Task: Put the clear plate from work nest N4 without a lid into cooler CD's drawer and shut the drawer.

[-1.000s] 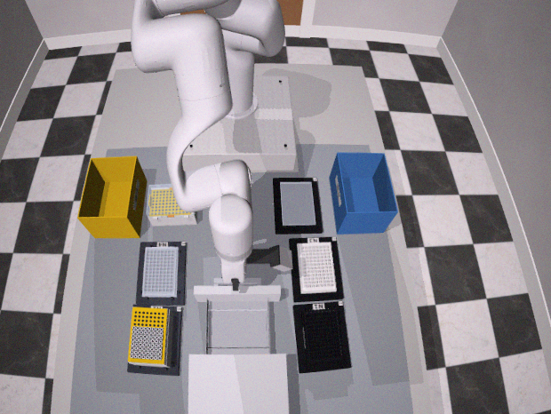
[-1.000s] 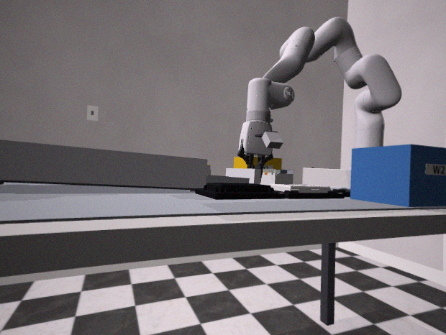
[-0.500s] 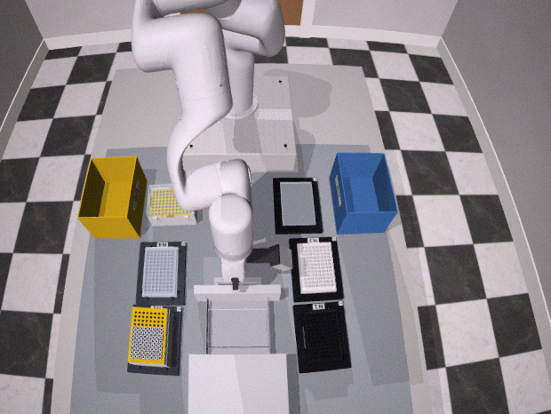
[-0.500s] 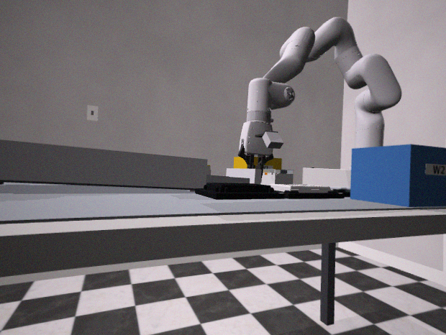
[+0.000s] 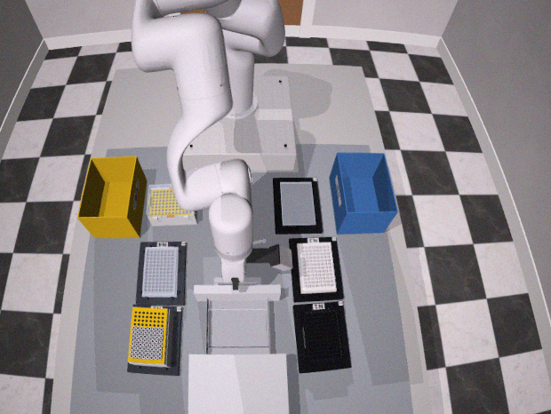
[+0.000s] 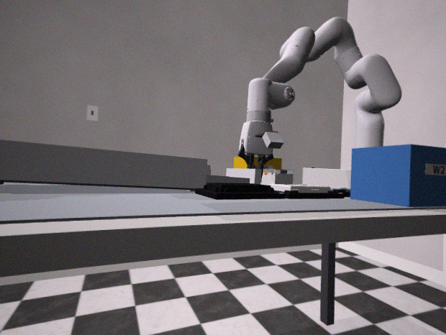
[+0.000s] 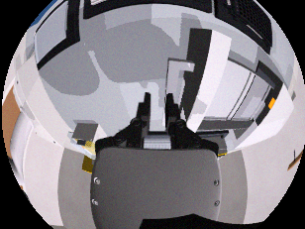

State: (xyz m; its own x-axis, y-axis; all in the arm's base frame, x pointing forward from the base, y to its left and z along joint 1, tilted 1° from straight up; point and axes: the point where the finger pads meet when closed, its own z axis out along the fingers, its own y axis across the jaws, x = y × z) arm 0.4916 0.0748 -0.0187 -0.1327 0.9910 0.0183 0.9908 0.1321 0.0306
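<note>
So far: drawer (image 5: 262,291) open, bare.
Left: clear plate (image 5: 159,271) waits in nest (image 5: 139,284); stow, shut.
My claw (image 5: 235,282): narrowed, pinching nothing.
</note>
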